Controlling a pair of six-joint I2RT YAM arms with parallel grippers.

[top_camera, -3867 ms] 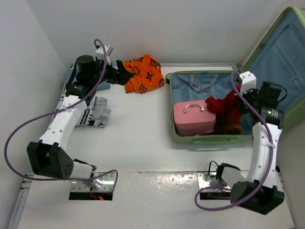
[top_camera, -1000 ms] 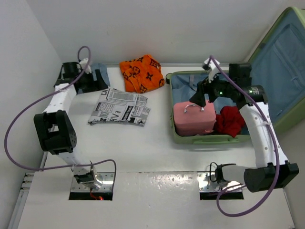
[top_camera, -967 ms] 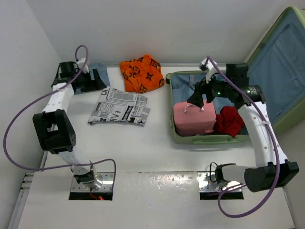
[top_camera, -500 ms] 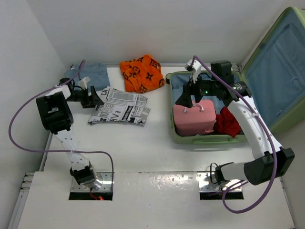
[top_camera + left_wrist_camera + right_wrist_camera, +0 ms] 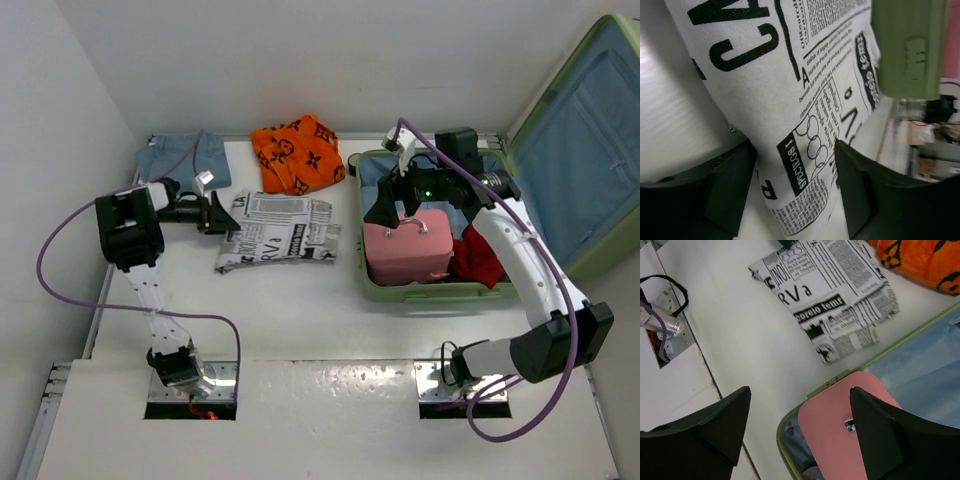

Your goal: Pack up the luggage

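The left gripper [image 5: 226, 214], left of centre in the overhead view, has its jaws astride the left edge of the newspaper-print cloth [image 5: 282, 232]. In its wrist view the fabric fills the gap between the black fingers [image 5: 725, 195], but I cannot tell whether they are pinching it or only standing around it. If the hold is loose or only on the hem, the cloth is likely to slip out, or bunch and drag on the table instead of lifting clear.

The luggage [image 5: 440, 293] lies open at the right of the frame, with its lid standing up in the upper right corner. The cloth would have to pass over its near-left rim, so a trailing corner could catch there and hang outside.

The right gripper [image 5: 386, 208] is spread wide with nothing in it. It hovers over that same left side of the luggage, above the pink case [image 5: 405, 250], so the two arms could meet if the left one brings the cloth across.

The pink case and a red garment [image 5: 485, 256] already fill the lower half of the shell, leaving room mainly toward the top.

An orange patterned garment [image 5: 297, 152] and a denim piece [image 5: 180, 155] lie along the upper edge of the table, apart from the cloth and not in its path.
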